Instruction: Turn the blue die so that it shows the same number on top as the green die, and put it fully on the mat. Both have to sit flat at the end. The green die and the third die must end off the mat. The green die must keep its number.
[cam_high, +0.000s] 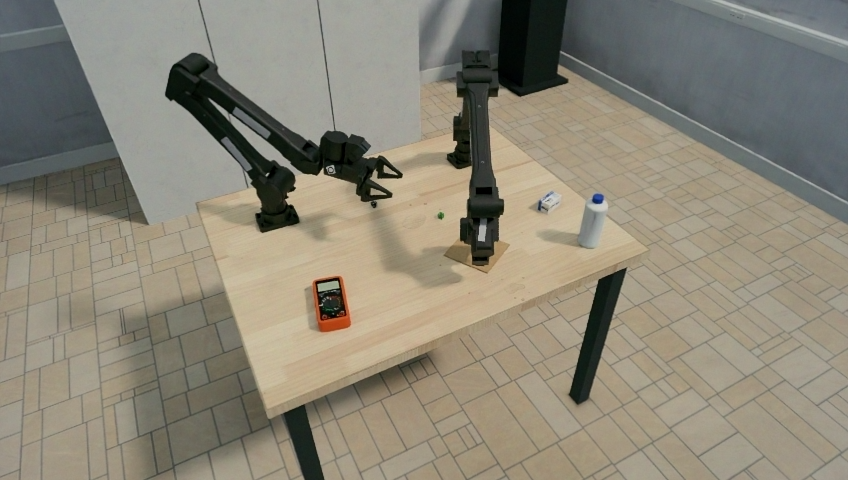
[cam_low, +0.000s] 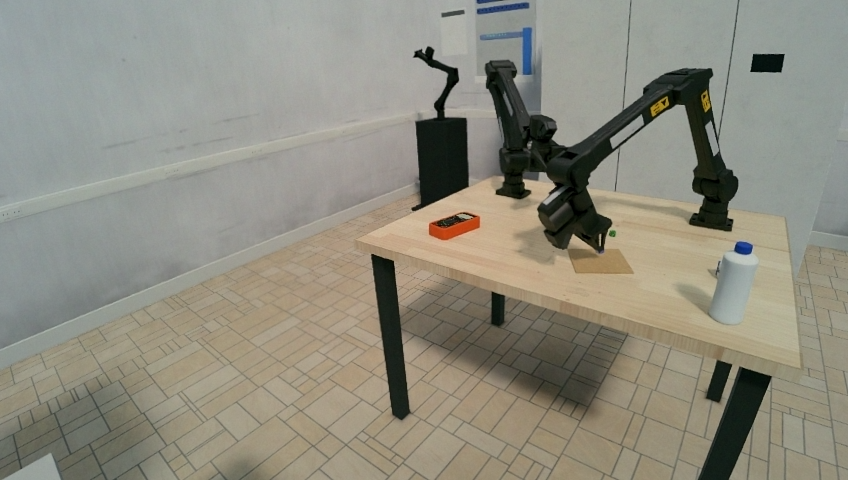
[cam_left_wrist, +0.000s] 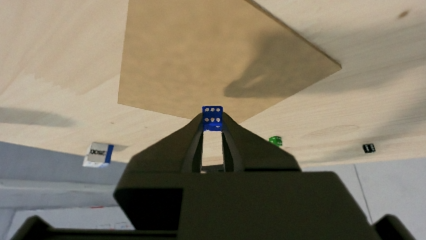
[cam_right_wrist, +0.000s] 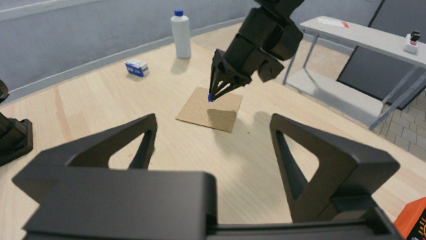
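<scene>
My left gripper is shut on the blue die and holds it above the mat, tilted. The die's face towards the left wrist camera shows six pips. In the top view the arm hides the die. The green die lies on the table off the mat; its top number is too small to read. The black third die lies off the mat. My right gripper is open and empty above the table, near the third die.
A white bottle stands near the table's edge. A small blue-white box lies near it. An orange multimeter lies on the other side of the table.
</scene>
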